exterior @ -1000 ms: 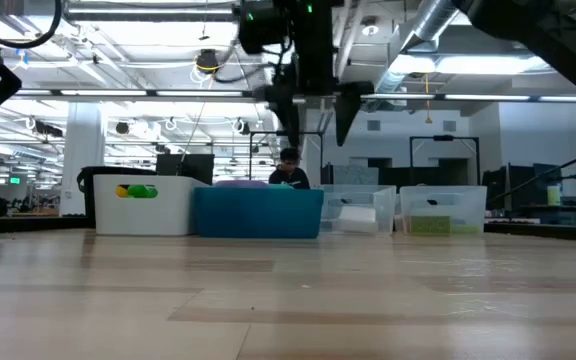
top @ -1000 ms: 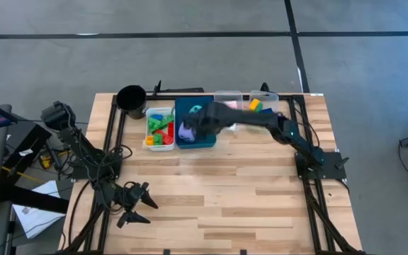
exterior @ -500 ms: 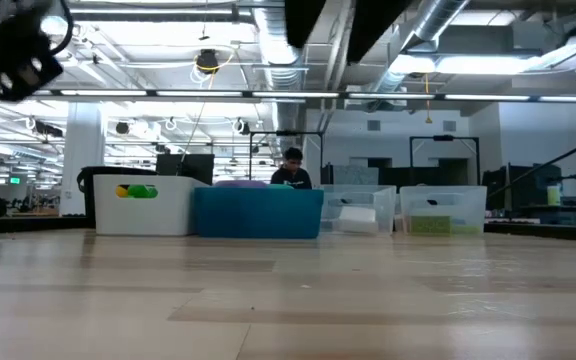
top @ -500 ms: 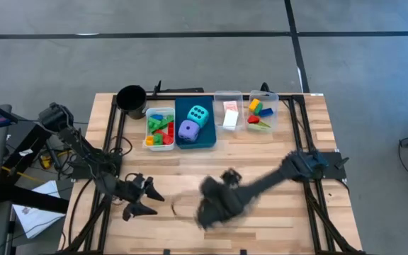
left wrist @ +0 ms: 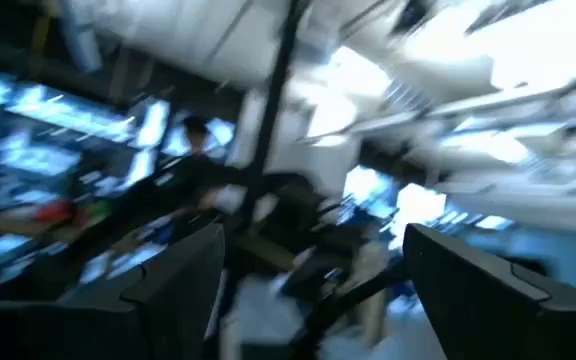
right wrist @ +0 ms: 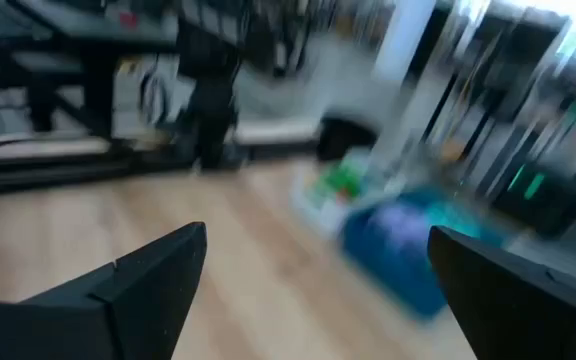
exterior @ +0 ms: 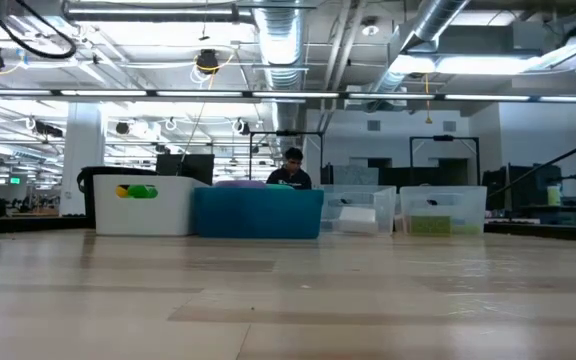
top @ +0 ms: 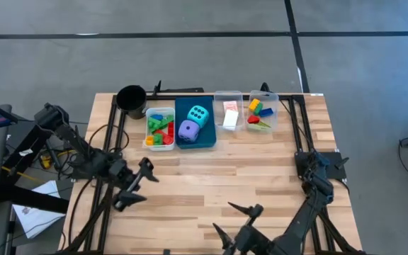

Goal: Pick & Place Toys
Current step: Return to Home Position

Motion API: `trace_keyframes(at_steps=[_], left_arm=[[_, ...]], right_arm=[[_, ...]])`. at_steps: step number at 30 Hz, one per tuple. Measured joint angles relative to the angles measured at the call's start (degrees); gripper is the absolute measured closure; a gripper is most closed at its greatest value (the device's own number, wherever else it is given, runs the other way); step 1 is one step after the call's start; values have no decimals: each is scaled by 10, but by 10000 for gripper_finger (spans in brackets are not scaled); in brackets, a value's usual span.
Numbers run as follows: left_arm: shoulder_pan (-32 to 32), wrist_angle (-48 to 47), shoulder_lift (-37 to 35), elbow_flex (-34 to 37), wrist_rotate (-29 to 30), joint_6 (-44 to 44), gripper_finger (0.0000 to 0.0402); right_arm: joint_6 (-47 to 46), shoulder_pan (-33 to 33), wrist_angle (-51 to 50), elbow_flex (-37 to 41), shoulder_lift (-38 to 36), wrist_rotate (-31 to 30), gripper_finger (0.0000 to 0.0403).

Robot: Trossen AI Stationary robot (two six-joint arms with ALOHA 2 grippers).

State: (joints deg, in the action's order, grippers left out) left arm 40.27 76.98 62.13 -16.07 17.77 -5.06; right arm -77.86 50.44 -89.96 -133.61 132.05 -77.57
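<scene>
Right gripper [top: 227,218] has swung from mid-table back to the near edge, fingers apart and empty; left gripper [top: 149,188], also spread, rises and turns at its side. Best to finish the retreat high and smooth (every toy looks binned). White card [top: 229,117] lies flat in the clear bin [top: 228,92], long axis front-to-back.

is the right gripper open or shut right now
Open: the right gripper shows two fingers spread wide, nothing between them.

Grey concrete floor [top: 190,57] surrounds the wooden table [top: 211,177] under strip lights [exterior: 148,12].
</scene>
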Motion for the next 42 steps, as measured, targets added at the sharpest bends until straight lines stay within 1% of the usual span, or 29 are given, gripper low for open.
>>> trace_keyframes(at_steps=[2,3,5,7,10,12,14,16,18,19,21,22,23,26,29,31,33,34,39,42], left_arm=[[-16,-78,-26,-8,27,3,101],[-25,-121,-44,-12,38,3,101],[-44,-212,-83,-24,50,4,101],[-63,-292,-124,-38,54,4,101],[-90,-392,-188,-64,54,8,101],[-106,-456,-225,-78,54,23,101],[-119,-510,-256,-90,54,29,101],[-132,-553,-282,-96,55,31,101],[-143,-587,-302,-96,58,31,101],[-148,-603,-310,-96,61,31,101],[-159,-636,-321,-96,69,32,101],[-164,-652,-324,-96,73,31,101],[-170,-665,-325,-96,77,30,101],[-186,-690,-324,-96,80,29,101],[-200,-693,-319,-96,80,21,101],[-205,-696,-316,-96,79,19,101],[-208,-709,-317,-96,76,20,101],[-211,-721,-317,-96,75,19,101],[-228,-713,-319,-59,75,1,101],[-243,-692,-324,-20,74,-28,101]], right_arm=[[35,-4,0,12,0,-52,27],[54,-10,0,22,0,-62,27],[83,-25,0,58,-14,-56,27],[87,-47,0,112,-50,-18,29],[52,-80,0,241,-132,49,30],[9,-99,-1,345,-190,78,30],[-40,-111,9,455,-257,88,30],[-80,-116,59,566,-330,88,29],[-87,-113,158,681,-408,89,27],[-76,-110,230,741,-448,89,26],[-29,-105,398,851,-525,91,25],[8,-102,494,906,-563,99,25],[57,-101,601,962,-598,112,25],[253,-113,940,1107,-673,164,25],[437,-149,1257,1227,-708,247,25],[517,-182,1411,1285,-713,319,25],[561,-217,1512,1328,-714,391,25],[571,-236,1530,1332,-712,417,25],[593,-306,1526,1318,-706,543,25],[595,-337,1521,1316,-696,574,25]])
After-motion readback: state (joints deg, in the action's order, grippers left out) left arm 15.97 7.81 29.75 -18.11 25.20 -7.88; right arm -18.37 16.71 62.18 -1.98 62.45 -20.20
